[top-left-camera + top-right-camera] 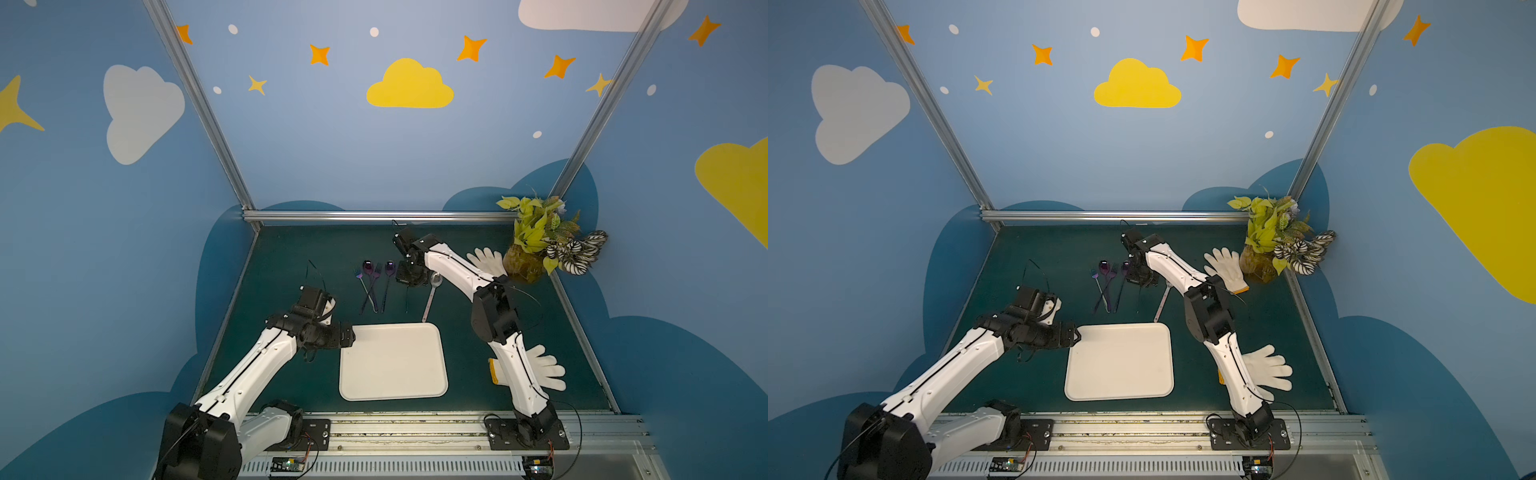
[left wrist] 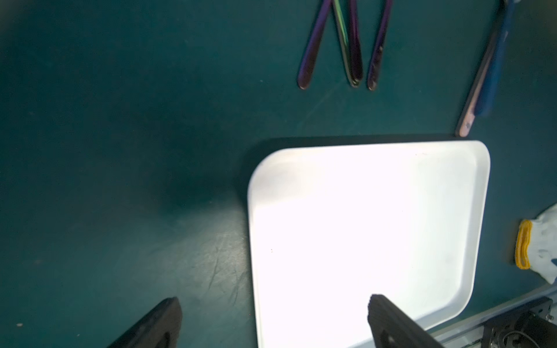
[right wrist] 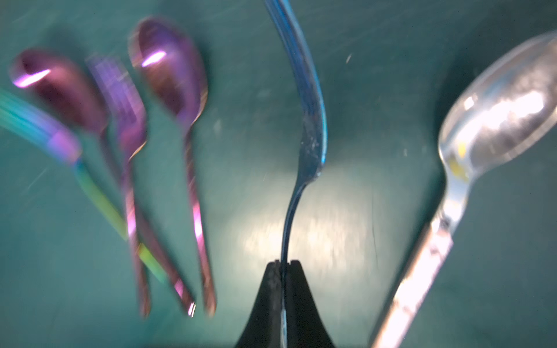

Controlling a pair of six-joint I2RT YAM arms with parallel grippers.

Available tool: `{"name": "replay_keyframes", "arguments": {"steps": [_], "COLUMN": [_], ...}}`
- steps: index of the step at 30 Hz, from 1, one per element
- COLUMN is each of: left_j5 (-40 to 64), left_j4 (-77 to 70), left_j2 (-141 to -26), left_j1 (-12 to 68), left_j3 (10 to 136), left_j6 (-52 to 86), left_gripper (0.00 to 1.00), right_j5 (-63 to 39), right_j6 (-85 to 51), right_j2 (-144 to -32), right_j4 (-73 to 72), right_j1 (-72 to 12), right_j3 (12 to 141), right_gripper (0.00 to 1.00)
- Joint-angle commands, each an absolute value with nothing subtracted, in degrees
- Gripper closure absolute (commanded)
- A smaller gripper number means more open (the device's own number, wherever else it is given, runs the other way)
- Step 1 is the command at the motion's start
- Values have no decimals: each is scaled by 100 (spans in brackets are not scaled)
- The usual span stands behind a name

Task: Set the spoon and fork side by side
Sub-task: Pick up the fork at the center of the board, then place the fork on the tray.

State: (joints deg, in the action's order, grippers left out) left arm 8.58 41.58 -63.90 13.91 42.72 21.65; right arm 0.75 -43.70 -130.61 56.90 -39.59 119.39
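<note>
Right end effector pinches fork, seemingly.

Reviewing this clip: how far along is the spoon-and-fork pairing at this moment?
Done: nothing paired yet; the purple cutlery lies in a partly crossed bunch. In hand: the right gripper is shut on the handle of the blue fork, the silver spoon lying apart beside it. To do: laying the fork on the white tray and releasing. The left gripper is open and empty over the edge of the white tray.
</note>
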Motion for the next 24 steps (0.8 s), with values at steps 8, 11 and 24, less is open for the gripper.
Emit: {"name": "replay_keyframes", "arguments": {"steps": [8,11,24], "left_j5": [910,862,918], "left_j4": [4259,4286,4230], "left_j2": [-6588,-6453,-6041], "left_j1": [604,488,406], "left_j3": [4349,4336,4272], "left_j6": [2182,2197,2220], "left_gripper": [0,0,0], "right_j5": [-1300,-1197,-318], "right_j6": [-5245,-5816,-7129], "right_j2": [-10866,-10799,-11294], "right_j4": [3773,2860,622], "right_j1": [-5452,-6069,-6866], "right_j3": [9246,8734,7797], "right_gripper": [100,100,100]}}
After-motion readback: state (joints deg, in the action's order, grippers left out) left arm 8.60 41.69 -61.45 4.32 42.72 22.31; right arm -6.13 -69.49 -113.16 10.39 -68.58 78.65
